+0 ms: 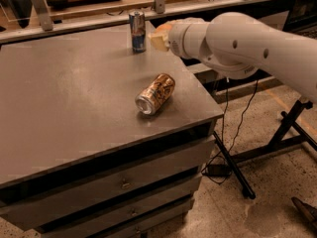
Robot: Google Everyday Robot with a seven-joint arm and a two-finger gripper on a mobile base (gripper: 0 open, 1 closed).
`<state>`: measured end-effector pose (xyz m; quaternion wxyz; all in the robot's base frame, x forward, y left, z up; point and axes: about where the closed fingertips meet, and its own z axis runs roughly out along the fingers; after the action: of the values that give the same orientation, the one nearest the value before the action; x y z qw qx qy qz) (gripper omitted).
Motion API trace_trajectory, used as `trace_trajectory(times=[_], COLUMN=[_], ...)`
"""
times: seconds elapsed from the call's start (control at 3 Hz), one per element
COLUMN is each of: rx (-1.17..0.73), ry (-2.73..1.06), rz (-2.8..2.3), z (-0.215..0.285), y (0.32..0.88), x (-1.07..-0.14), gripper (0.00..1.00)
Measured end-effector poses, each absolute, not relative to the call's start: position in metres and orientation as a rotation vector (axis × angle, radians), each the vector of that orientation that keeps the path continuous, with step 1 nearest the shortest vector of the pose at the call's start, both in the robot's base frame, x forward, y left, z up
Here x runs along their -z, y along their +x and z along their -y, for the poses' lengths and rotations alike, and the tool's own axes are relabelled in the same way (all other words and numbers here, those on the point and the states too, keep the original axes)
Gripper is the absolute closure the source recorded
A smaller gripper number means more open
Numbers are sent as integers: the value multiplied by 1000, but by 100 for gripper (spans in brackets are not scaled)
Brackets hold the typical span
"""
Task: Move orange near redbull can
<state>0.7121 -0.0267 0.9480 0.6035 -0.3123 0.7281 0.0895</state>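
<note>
Leftmost, we see the broad grey tabletop [64, 98] reaching toward the near corner, with a stack of drawers [124, 182] under its front edge. Near the far edge stands the redbull can [137, 31], upright, blue and silver with its top showing. Closer to us and a little to the right, a gold-brown can [156, 93] lies on its side, its silver end turned toward the near left, well apart from the upright can. Just right of the redbull can, the hand [166, 33] hangs above the far right part of the tabletop. At its tip sits a pale yellow-orange shape that we take to be the orange [158, 39], though only a part of it shows. The hand appears to be gripping it, holding it off the surface and just beside the redbull can without touching it. Behind the hand, the thick white arm [247, 43] runs off to the right edge. Below it, a black stand [285, 133] and a cable [233, 133] rest on the speckled floor.
</note>
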Motion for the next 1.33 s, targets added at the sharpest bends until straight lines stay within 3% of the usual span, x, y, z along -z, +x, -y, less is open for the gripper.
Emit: trace_trajectory(times=[1.33], rx=[-293], ry=[-894], rz=[-1825], z=[38], y=[780], x=[-891], gripper=[100])
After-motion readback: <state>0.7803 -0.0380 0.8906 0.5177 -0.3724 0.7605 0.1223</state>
